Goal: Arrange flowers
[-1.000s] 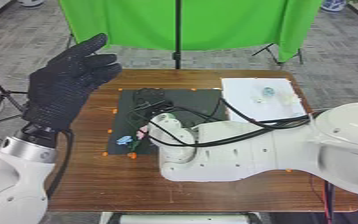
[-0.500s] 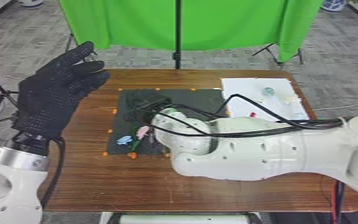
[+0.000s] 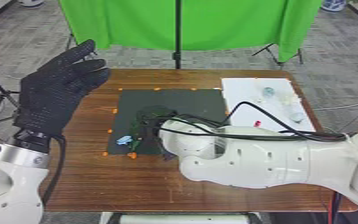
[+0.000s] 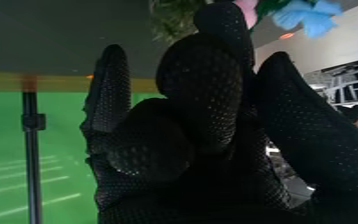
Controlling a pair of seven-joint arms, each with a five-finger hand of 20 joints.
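Tabletop: brown wood (image 3: 113, 185), carrying the flowers, a dark mat and a white sheet.
Blue flower: on the near left part of the mat (image 3: 180, 97), its petals (image 3: 124, 140) by a green stem (image 3: 135, 146).
Right robot hand: low over the left part of the mat (image 3: 158, 113), palm partly hidden by cables (image 3: 246, 135); in the right wrist view its fingers (image 4: 198, 70) are relaxed and unevenly bent, with gaps between them. It seems released; whether it touches a stem cannot be told.
Pink flower: at a fingertip in the right wrist view (image 4: 247, 8), between greenery (image 4: 174, 19) and the blue flower.
Left robot hand: raised at the tabletop's left side (image 3: 55, 95), fingers extended, grasping nothing.
Sheet: right of the mat (image 3: 246, 95), holding a small red thing (image 3: 257, 123) and a pale bluish thing (image 3: 268, 92), perhaps a container; its contents cannot be told.
Cloth: green, behind the tabletop (image 3: 131, 25).
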